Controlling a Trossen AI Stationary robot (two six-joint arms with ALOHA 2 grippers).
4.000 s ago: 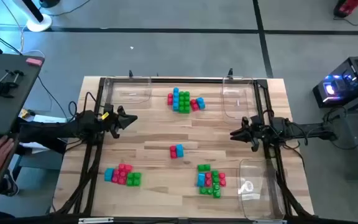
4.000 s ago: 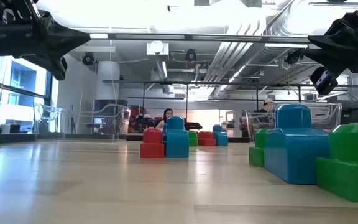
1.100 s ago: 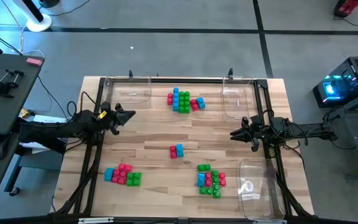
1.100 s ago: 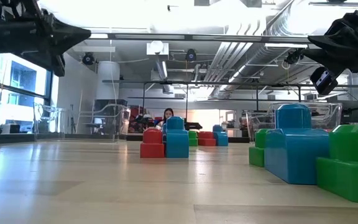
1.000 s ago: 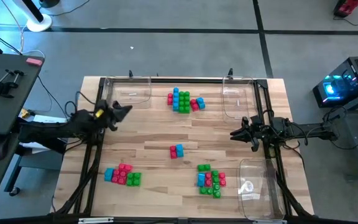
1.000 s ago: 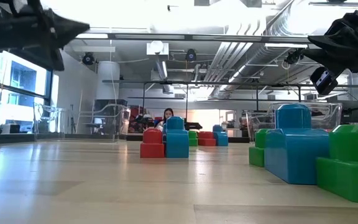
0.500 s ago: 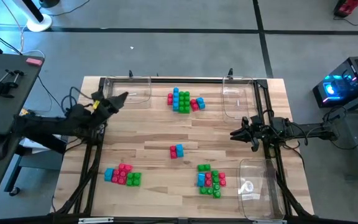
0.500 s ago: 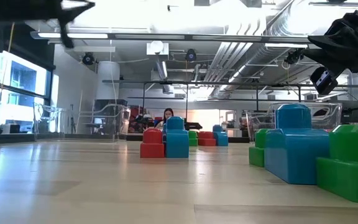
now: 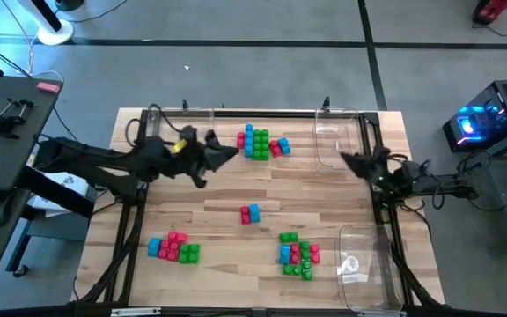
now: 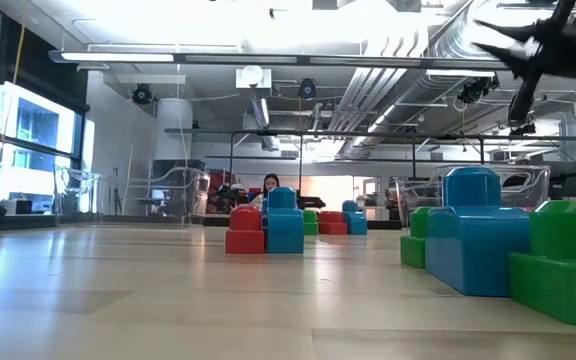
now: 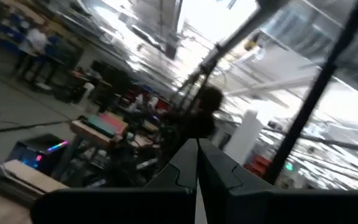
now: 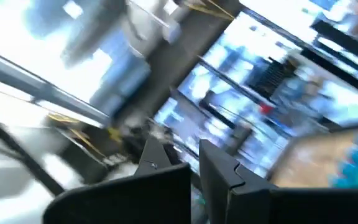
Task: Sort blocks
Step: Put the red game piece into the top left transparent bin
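The blocks lie on the wooden table in four groups: a far cluster point(image 9: 258, 141), a red and blue pair at the centre point(image 9: 250, 213), a near-left cluster point(image 9: 174, 248) and a near-right cluster point(image 9: 297, 253). The low view shows the centre pair point(image 10: 266, 230) and large blue and green blocks point(image 10: 488, 250). My left gripper point(image 9: 234, 151) hovers just left of the far cluster, its fingers shut point(image 11: 196, 155) and holding nothing. My right gripper point(image 9: 341, 158) hangs in the air by the far-right tray, with its fingers point(image 12: 188, 155) shut.
Clear plastic trays sit at the far left point(image 9: 187, 130), far right point(image 9: 337, 136) and near right point(image 9: 363, 264) of the table. Black frame rails run along both sides. Bare wood lies between the block groups. A desk with gear stands off the table's left.
My left arm has risen out of the low view, then swung from the table's left side toward the far block cluster. My right gripper has lifted, moved toward the far edge and turned. The blocks have stayed put.
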